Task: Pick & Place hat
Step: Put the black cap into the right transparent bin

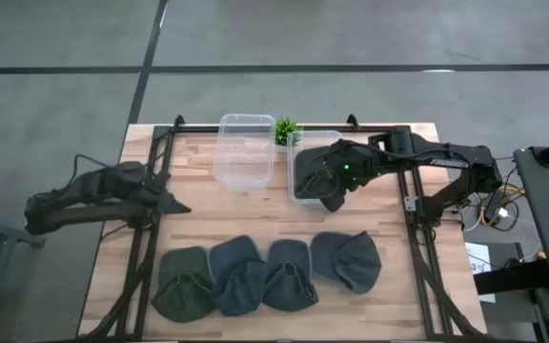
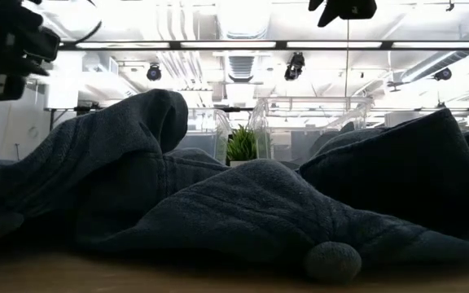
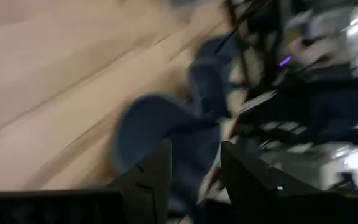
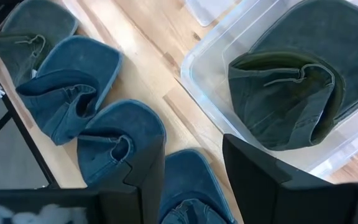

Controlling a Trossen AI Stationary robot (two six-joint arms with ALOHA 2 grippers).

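A dark green hat lies in the right clear bin; it also shows in the high view. My right gripper hovers open high above it, touching nothing. Near the table's front edge, a dark green hat and three blue hats lie in a row. My left gripper is open and empty over the table's left side, its wrist view showing blue hats ahead.
A second clear bin stands left of the first, with a small green plant between them at the far edge. Black frame rails run along the table's left and right sides. Bare wood lies between the bins and the hat row.
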